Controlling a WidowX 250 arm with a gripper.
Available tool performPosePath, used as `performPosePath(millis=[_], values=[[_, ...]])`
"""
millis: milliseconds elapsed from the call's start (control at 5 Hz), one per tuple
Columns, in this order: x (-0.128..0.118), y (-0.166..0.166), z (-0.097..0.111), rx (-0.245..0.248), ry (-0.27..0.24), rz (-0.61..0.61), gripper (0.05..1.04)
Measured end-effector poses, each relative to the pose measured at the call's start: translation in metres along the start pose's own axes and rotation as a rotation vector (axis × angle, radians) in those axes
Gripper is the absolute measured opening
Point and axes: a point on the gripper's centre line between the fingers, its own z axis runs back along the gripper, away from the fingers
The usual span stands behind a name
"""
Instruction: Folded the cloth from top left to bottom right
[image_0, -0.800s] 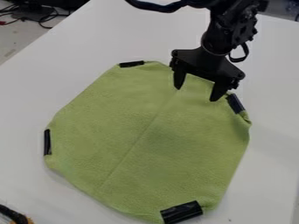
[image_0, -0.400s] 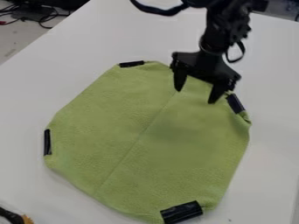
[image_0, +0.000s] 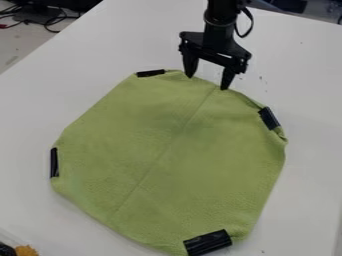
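The cloth (image_0: 167, 155) lies spread flat on the surface (image_0: 40, 105), its fold apparently still to be made. Above the cloth's top edge, the gripper (image_0: 208, 82) stands open, gripping nothing. The next grasp probably belongs at the tape (image_0: 151, 73) on the cloth's top left: line up over it, go down low, pinch a modest bite, then lift just enough to clear the cloth and carry diagonally, slowly, towards its bottom right.
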Motion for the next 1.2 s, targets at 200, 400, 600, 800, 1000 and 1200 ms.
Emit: performPosePath(millis=[200, 400, 600, 800, 1000, 1200], values=[[0.006, 0.04, -0.012, -0.002, 0.003, 0.047, 0.999], [0.008, 0.058, -0.013, 0.039, -0.021, 0.077, 0.999], [0.005, 0.08, -0.029, 0.076, 0.005, 0.107, 0.999], [0.005, 0.095, -0.051, 0.079, 0.027, 0.133, 0.999], [0.015, 0.095, -0.064, 0.088, 0.027, 0.138, 0.999], [0.021, 0.093, -0.068, 0.069, 0.012, 0.151, 0.972]])
